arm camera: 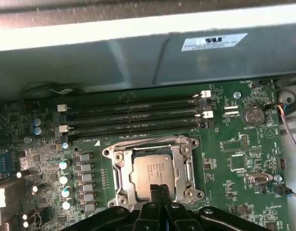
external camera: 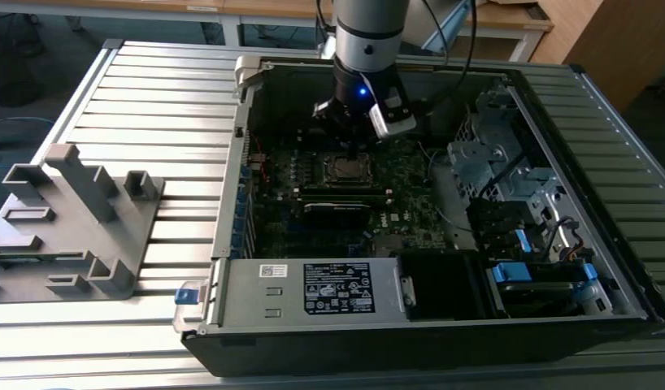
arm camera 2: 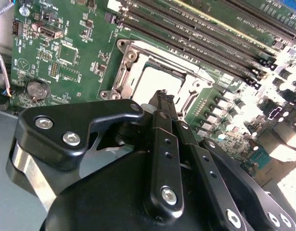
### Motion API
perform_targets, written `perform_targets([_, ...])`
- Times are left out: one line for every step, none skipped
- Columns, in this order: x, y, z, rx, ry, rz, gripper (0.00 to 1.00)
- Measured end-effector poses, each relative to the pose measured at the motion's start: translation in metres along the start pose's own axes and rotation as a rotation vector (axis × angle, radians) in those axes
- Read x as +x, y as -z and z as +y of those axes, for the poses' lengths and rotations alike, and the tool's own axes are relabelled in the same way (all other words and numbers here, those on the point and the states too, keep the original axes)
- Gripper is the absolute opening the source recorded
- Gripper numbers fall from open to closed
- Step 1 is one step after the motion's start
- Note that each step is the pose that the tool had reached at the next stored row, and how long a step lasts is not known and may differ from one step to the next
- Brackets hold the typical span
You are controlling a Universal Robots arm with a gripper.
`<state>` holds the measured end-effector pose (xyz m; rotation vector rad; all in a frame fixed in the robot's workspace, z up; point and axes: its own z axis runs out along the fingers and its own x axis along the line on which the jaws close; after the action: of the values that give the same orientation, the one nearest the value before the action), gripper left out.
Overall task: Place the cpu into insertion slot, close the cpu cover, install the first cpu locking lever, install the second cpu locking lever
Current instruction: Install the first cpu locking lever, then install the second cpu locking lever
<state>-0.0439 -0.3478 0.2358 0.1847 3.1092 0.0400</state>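
Two pressed-together fingers of the pincer (arm camera: 160, 188) touch the edge of the cpu (arm camera: 152, 169) under its cpu cover (arm camera: 184, 161).

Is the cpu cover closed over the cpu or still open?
Closed. In the first wrist view the cpu cover lies flat around the cpu, whose metal top shows through its window. The gripper is at its edge.

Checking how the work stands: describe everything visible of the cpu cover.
The cpu cover is a thin, shiny silver metal frame with a square window. It lies flat over the socket on the green board, closed, beside the memory slots. The cpu shows through the window, grey and flat. Screws sit at the frame's corners. The gripper hangs over its edge, fingers together; contact cannot be told. In the exterior view it sits mid-board.
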Motion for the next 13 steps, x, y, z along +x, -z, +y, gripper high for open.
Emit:
perform_targets([-0.0001, 0.0, -0.0007, -0.0001, 0.0, 0.0001, 0.11])
perform_targets([-0.0001, 0.0, -0.0011, -0.0001, 0.0, 0.0001, 0.11])
perform_targets([-0.0001, 0.0001, -0.0011, 0.0, 0.0, 0.0, 0.11])
perform_targets([-0.0001, 0.0008, -0.0012, 0.0003, 0.0, 0.0002, 0.11])
perform_targets([-0.0001, 0.0016, -0.0011, 0.0001, 0.0, 0.0001, 0.11])
perform_targets([-0.0002, 0.0024, -0.0011, 0.0001, 0.0, 0.0001, 0.11])
perform_targets([-0.0002, 0.0028, -0.0011, 0.0, 0.0, 0.0001, 0.11])
perform_targets([-0.0002, 0.0027, -0.0011, -0.0002, 0.0, 0.0, 0.11])
perform_targets([-0.0002, 0.0027, -0.0011, -0.0002, 0.0, 0.0, 0.11])
perform_targets([-0.0002, 0.0028, -0.0011, -0.0004, 0.0, 0.0001, 0.11])
perform_targets([-0.0002, 0.0028, -0.0011, -0.0007, 0.0, 0.0002, 0.11])
perform_targets([-0.0002, 0.0028, -0.0011, -0.0008, 0.0, 0.0002, 0.11])
perform_targets([-0.0002, 0.0028, -0.0011, -0.0007, 0.0, 0.0002, 0.11])
